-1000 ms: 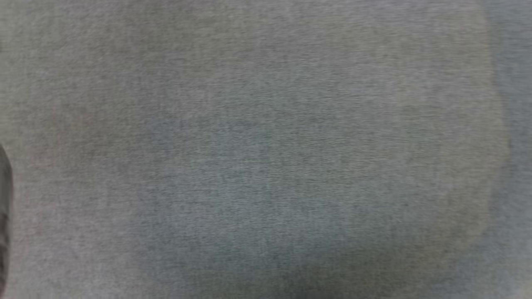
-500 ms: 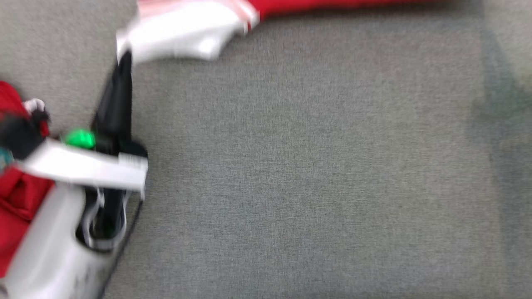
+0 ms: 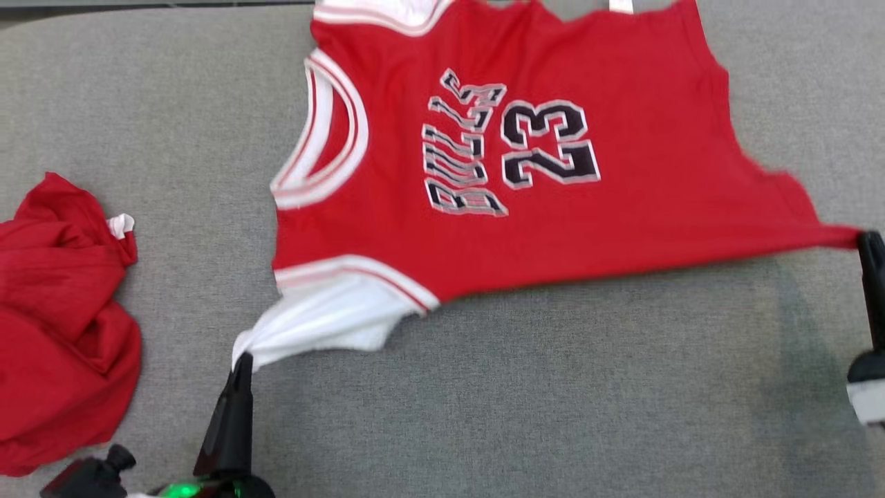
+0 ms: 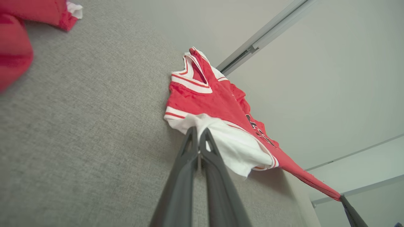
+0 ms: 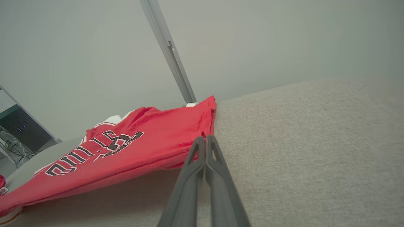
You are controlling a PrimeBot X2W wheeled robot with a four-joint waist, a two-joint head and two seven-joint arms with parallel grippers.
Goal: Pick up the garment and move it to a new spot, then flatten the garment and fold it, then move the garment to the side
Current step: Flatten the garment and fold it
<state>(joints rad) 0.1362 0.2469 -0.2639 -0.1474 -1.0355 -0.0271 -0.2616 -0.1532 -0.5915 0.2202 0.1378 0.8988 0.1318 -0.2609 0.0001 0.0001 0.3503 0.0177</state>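
Observation:
A red sleeveless jersey, the garment (image 3: 636, 207), lies spread on the grey padded surface (image 3: 553, 394), printed side up with black lettering and the number 23. My left gripper (image 3: 243, 358) is shut on a turned-out white shoulder part at the jersey's near left corner. My right gripper (image 3: 870, 241) is shut on the red hem corner at the far right, which is pulled to a point. The near edge hangs taut between the two grips. In the left wrist view the fingers (image 4: 189, 151) pinch the white cloth. In the right wrist view the fingers (image 5: 217, 157) pinch the red hem of the garment (image 5: 142, 148).
A second red cloth (image 3: 62, 325) lies crumpled at the left edge of the surface. The surface's far edge (image 3: 138, 10) runs along the top left. A pale wall with a metal rail (image 5: 170, 53) stands behind.
The head camera has swung: earlier frames were blurred grey cloth, then a streak of arm and red. Now the whole jersey and both grips are in view.

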